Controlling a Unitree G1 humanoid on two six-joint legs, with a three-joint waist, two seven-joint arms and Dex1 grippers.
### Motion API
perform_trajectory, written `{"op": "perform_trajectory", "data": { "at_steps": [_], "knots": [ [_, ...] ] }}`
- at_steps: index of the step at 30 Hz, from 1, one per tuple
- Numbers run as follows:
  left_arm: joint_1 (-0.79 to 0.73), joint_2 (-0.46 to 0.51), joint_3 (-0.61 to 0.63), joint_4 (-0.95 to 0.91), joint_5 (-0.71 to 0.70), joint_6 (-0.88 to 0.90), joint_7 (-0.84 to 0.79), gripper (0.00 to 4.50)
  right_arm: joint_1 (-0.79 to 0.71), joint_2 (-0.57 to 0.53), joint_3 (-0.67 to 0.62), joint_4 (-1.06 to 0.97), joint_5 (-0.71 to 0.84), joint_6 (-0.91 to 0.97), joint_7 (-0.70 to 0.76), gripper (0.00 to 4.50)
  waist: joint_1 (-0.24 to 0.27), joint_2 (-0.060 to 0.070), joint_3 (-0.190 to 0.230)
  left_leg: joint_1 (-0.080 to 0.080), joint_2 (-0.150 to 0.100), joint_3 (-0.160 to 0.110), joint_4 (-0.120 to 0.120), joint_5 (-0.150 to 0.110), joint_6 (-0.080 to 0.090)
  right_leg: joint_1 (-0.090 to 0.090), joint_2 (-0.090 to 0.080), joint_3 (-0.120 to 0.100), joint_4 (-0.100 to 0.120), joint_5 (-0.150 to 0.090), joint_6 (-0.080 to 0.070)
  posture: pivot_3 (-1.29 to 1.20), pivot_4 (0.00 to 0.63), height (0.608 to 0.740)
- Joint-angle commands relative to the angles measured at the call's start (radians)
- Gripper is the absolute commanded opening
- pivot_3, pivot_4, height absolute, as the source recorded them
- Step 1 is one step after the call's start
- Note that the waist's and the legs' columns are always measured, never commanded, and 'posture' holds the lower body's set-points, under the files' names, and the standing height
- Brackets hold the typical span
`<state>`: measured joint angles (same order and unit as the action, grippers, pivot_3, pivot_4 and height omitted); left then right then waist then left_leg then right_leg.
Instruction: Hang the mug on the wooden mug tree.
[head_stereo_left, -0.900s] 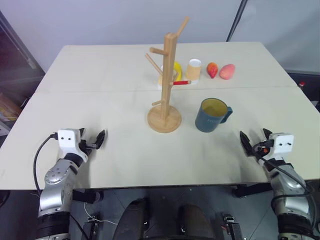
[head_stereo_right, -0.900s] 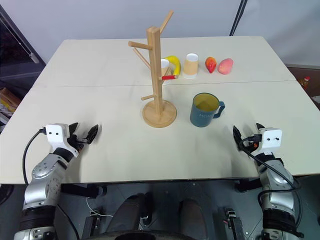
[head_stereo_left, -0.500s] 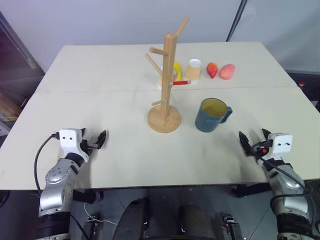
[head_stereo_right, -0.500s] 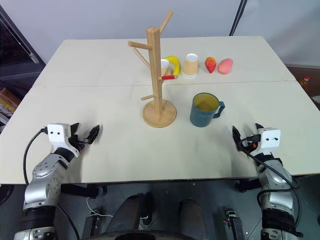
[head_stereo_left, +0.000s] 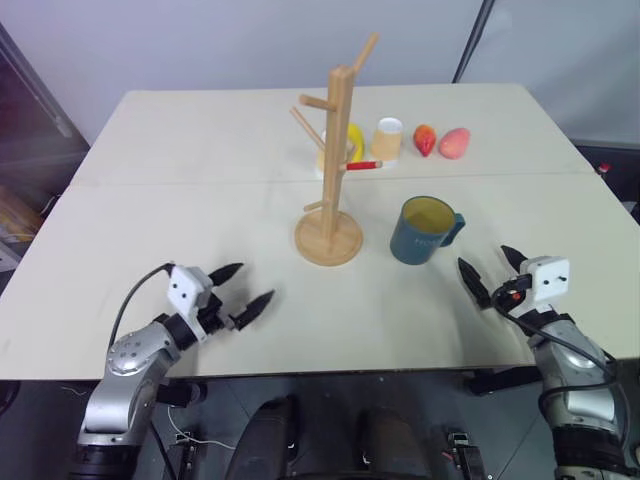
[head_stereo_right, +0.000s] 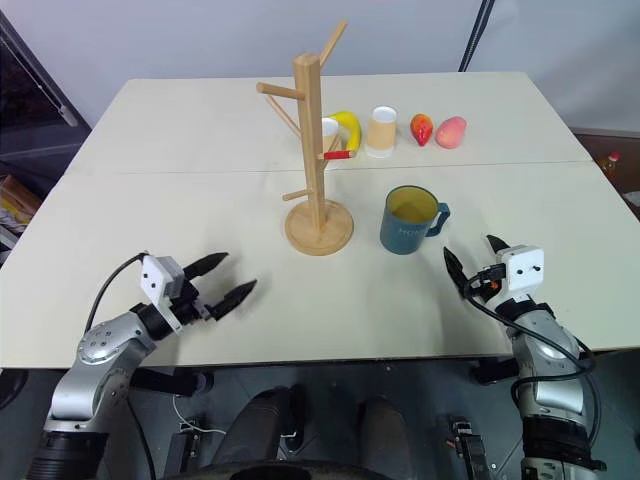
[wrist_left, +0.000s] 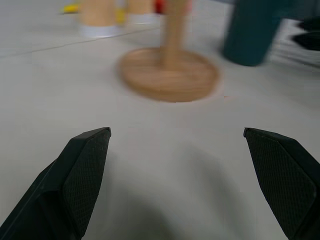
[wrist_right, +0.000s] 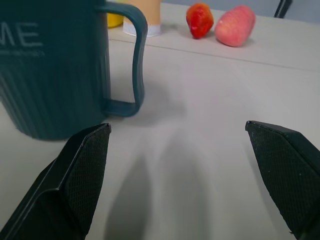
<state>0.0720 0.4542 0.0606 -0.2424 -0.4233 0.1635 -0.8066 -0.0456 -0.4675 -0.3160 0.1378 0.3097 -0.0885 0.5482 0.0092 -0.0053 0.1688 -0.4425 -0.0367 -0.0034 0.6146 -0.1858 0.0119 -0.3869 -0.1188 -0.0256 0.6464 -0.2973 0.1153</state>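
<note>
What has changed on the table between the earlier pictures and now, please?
The left end effector has swung inward and forward toward the wooden mug tree, open. The right end effector has edged forward and inward toward the mug, also open. Nothing was grasped or released. The mug, the mug tree and the items at the back of the table stayed where they were.

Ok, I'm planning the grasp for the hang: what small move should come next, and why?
Probably ease the open right gripper forward toward the handle of the teal mug. The mug stands upright on the table, unheld, handle turned toward that gripper, beside the wooden mug tree.
</note>
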Motion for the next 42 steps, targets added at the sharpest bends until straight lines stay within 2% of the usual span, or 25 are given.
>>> {"op": "perform_trajectory", "data": {
  "at_steps": [1,16,26,37,40,42],
  "knots": [
    [-0.002,0.024,-0.032,-0.079,-0.023,0.020,-0.041,4.50,-0.052,-0.024,-0.004,-0.002,0.004,-0.008,0.012,4.46,-0.002,0.000,0.000,0.000,0.000,0.000,0.000,0.000,0.000,0.000,0.000,0.000,0.000,0.000,0.000,0.00,0.150,0.740],
    [0.003,0.029,-0.065,-0.096,-0.010,-0.007,-0.085,4.50,-0.238,-0.036,0.035,0.195,-0.027,-0.057,0.074,4.46,0.000,0.000,0.000,0.000,0.000,0.000,0.000,0.000,0.000,0.000,0.001,0.000,0.000,0.000,0.001,0.00,0.150,0.740],
    [0.006,0.030,-0.076,-0.116,-0.009,-0.016,-0.099,4.50,-0.321,-0.031,0.058,0.310,-0.036,-0.079,0.100,4.46,-0.001,0.000,0.000,0.000,0.000,0.000,0.000,0.000,0.000,0.000,0.001,-0.001,0.000,0.000,0.001,0.00,0.150,0.740],
    [-0.007,0.030,-0.087,-0.125,-0.002,-0.009,-0.091,4.50,-0.401,-0.031,0.068,0.424,-0.021,-0.079,0.191,4.46,-0.005,0.000,0.000,0.000,0.000,0.000,0.000,0.000,0.000,0.000,0.001,-0.001,0.001,0.000,0.001,0.00,0.150,0.740],
    [-0.011,0.031,-0.088,-0.126,-0.001,-0.007,-0.088,4.50,-0.413,-0.027,0.074,0.447,-0.015,-0.075,0.224,3.56,-0.005,0.000,0.000,0.000,0.000,0.000,0.000,0.000,0.000,0.000,0.001,-0.001,0.001,0.001,0.001,0.00,0.150,0.740],
    [-0.015,0.032,-0.088,-0.129,-0.001,-0.003,-0.084,4.50,-0.416,-0.021,0.076,0.450,-0.003,-0.066,0.249,2.58,-0.005,0.000,0.000,0.000,0.000,0.000,0.000,0.000,0.000,0.000,0.001,-0.001,0.001,0.001,0.001,0.00,0.150,0.740]
  ]
}}
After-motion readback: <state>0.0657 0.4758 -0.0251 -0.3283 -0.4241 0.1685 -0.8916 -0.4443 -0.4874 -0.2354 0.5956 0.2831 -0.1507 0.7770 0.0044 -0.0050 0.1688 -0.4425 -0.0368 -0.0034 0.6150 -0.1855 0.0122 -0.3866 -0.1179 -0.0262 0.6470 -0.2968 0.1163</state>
